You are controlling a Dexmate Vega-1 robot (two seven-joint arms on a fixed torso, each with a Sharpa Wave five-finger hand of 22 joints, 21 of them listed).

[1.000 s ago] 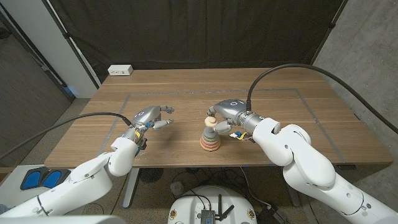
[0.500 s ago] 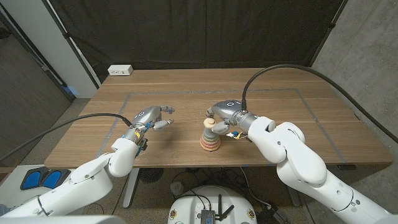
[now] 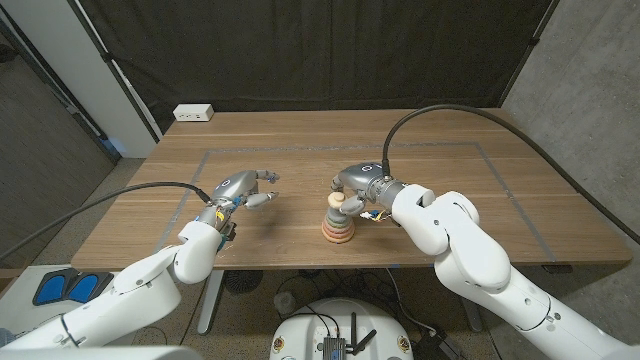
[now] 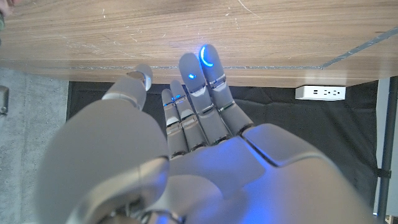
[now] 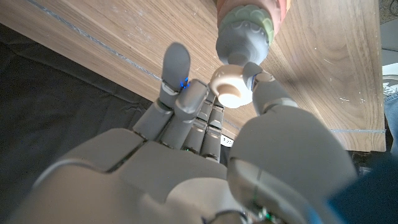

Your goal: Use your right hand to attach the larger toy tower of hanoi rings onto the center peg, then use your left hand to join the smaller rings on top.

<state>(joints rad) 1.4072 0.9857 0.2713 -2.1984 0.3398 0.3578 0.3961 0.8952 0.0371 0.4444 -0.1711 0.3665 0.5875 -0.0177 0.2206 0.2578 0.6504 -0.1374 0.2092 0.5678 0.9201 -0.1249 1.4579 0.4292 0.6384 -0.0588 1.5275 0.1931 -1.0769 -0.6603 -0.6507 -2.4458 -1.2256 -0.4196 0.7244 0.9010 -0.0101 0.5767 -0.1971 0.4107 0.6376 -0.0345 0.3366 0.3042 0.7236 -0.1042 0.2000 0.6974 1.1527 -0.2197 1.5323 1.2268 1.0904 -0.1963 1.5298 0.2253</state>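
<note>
wooden table (image 3: 500, 190), black curtain (image 3: 320, 50), concrete wall (image 3: 590, 90)

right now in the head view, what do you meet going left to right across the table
left hand → ring tower → right hand; the white power strip sits at the far left corner, behind the left hand.
</note>
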